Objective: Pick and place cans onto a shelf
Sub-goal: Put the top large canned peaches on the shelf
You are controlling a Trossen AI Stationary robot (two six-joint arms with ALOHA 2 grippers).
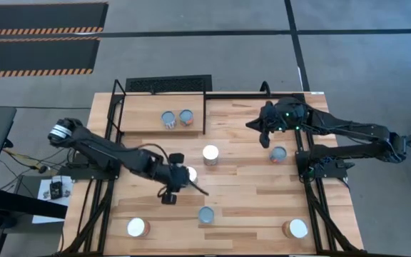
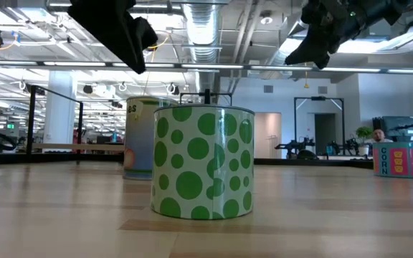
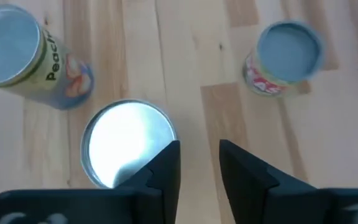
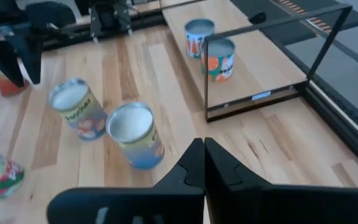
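On the shelf [image 1: 145, 114] at the counter's far left corner, two cans [image 1: 177, 118] are already sitting side by side near its inner edge, so the job is looking partly done, with the rest waiting out on the planks. A white-topped can [image 1: 210, 153] is standing mid-counter, a silver-topped can [image 3: 128, 149] is shining directly beneath the left pincer [image 1: 179, 178], and a bluish one [image 1: 206, 214] is resting nearer the front; two more are sitting at the front corners. The left pincer is hanging over the silver-topped can with its jaws slightly spread and nothing between them, one finger overlapping the can's rim and the gap falling beside it, so it is probably not yet lined up for a grasp. The right pincer [image 1: 264, 132] is hovering above the counter [image 1: 248, 193] on the right with its jaws pressed together and empty, beside a grey-topped can [image 1: 278, 154], likely waiting its turn.
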